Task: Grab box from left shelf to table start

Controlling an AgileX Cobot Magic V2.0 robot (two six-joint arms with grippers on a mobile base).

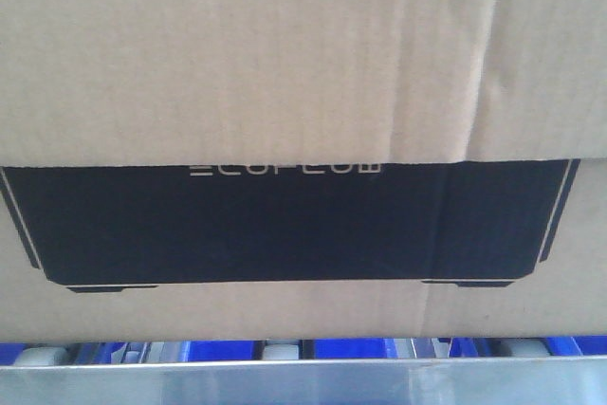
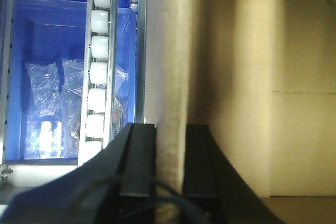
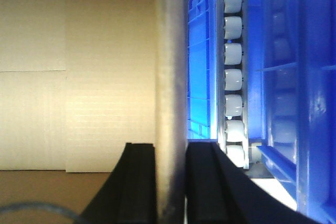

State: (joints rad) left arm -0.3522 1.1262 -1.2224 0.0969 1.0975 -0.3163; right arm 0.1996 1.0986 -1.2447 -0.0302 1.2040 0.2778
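Observation:
The box (image 1: 285,54) fills the front view, brown corrugated card with a black panel and white ECOFLOW lettering. It rests on the left shelf (image 1: 303,381), a silver rail with blue parts and grey rollers under its lower edge. In the left wrist view my left gripper (image 2: 171,127) is shut on the box's upright side wall (image 2: 170,51), one finger inside the box and one outside. My right gripper (image 3: 170,145) is likewise shut on the opposite wall (image 3: 170,51). The box's interior (image 2: 236,77) looks empty. The table is out of view.
A track of white rollers (image 2: 100,77) runs close beside the left-held wall, with a blue bin (image 2: 31,35) holding clear plastic bags (image 2: 47,93) behind it. Another roller track (image 3: 233,77) and blue bins (image 3: 294,103) flank the right-held wall.

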